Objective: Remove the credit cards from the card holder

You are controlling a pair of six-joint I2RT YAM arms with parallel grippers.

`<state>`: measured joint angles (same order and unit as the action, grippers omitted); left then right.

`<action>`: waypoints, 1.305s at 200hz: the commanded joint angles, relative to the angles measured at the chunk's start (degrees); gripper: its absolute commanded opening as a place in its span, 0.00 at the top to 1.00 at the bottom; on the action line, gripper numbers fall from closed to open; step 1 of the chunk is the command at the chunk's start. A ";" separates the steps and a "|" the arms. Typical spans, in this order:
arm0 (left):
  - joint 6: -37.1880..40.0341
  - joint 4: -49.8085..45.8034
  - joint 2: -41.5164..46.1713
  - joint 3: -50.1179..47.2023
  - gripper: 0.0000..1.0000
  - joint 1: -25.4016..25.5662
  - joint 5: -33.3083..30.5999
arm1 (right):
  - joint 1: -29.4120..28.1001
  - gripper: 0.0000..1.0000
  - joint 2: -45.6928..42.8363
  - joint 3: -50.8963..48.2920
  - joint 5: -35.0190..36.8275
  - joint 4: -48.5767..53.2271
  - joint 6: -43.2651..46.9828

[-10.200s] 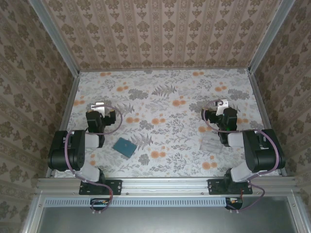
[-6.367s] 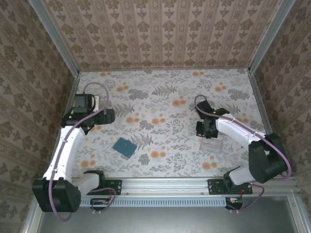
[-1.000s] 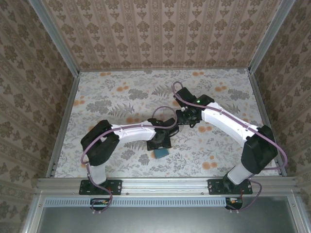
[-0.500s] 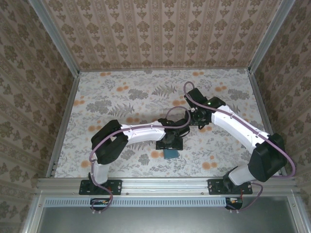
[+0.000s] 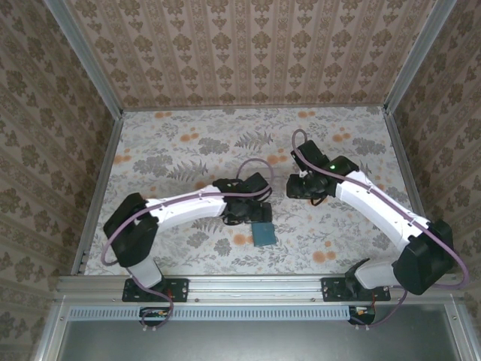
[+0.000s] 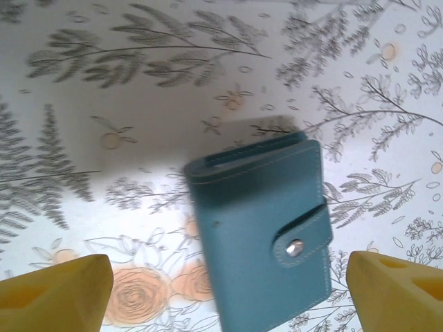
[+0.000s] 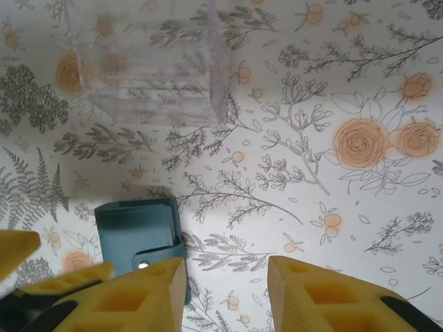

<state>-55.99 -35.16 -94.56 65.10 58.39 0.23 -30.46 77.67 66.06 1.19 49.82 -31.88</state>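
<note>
The card holder [image 5: 264,235] is a teal wallet lying flat on the floral table, folded shut with its snap tab fastened. It is also in the left wrist view [image 6: 259,228] and the right wrist view [image 7: 138,238]. The credit cards are hidden. My left gripper [image 5: 254,216] hovers just above the card holder's far edge, jaws wide open [image 6: 225,297] and touching nothing. My right gripper [image 5: 295,186] hangs farther back and to the right, open [image 7: 225,290] with only tablecloth between its fingers.
A clear plastic piece [image 7: 149,76] lies on the table beyond the card holder in the right wrist view. The two arms reach toward each other over the table's middle. Patterned walls enclose the table on three sides.
The left gripper carried the card holder rightward, opened and let it go, then drew back a little. The right gripper moved left, toward the table's middle.
</note>
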 commanded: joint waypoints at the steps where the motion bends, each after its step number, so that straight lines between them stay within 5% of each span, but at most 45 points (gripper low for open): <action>1: 0.51 4.16 4.36 -5.05 0.15 -2.60 1.88 | -1.93 0.63 -0.55 -2.02 -2.65 0.48 -1.99; 43: -0.93 13.65 11.10 -16.50 0.22 -8.83 7.73 | -6.40 0.64 0.26 -6.55 -5.28 -2.61 -5.30; 123: -1.30 22.83 15.81 -26.00 0.57 -14.07 13.96 | -16.30 0.66 12.12 -5.82 -4.61 -6.97 -10.86; 261: -1.93 26.54 17.31 -30.03 0.58 -15.99 16.01 | -18.19 0.61 22.34 -0.33 -2.96 -6.40 -10.84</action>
<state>-57.41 -9.50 -77.49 35.31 42.65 15.20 -48.18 98.28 63.99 -3.22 43.24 -42.06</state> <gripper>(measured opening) 0.420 0.382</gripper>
